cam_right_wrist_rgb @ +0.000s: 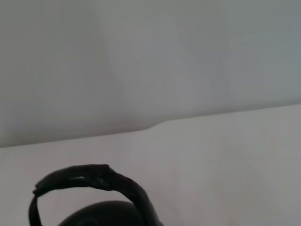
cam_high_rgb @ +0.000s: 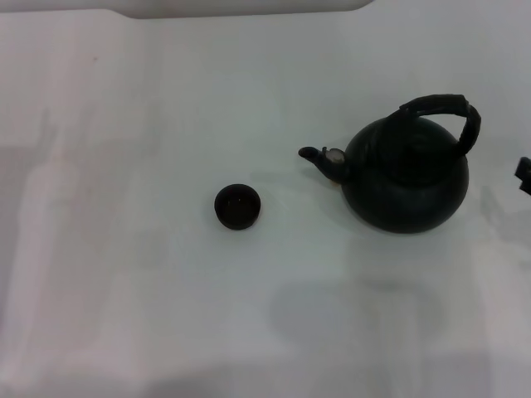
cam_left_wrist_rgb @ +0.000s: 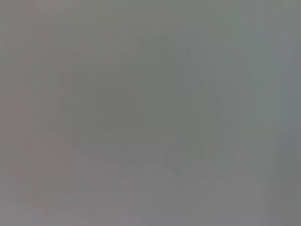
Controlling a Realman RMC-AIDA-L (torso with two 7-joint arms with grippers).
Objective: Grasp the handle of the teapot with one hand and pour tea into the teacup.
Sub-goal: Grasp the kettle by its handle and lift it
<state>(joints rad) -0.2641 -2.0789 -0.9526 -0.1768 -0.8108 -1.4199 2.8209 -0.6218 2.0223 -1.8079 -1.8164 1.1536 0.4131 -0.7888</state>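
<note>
- Cup [cam_high_rgb: 237,206] sits alone, mid-counter [cam_high_rgb: 124,290], untouched
- Teapot [cam_high_rgb: 406,176] stands upright to its right, spout toward the cup, handle [cam_high_rgb: 444,112] free
- Right hand [cam_high_rgb: 523,174] barely shows at the edge; grip unclear
- Nothing grasped or poured yet

Teapot [cam_high_rgb: 406,178]: matt black body, faintly mottled, with dull sheen, a pale worn spot near the spout tip; handle [cam_high_rgb: 448,112]: black, ribbed and wrapped, rougher than the body, slightly glossy in the right wrist view; teacup [cam_high_rgb: 237,206]: dark brown-black, matt; table [cam_high_rgb: 124,249]: smooth white, softly reflective.
</note>
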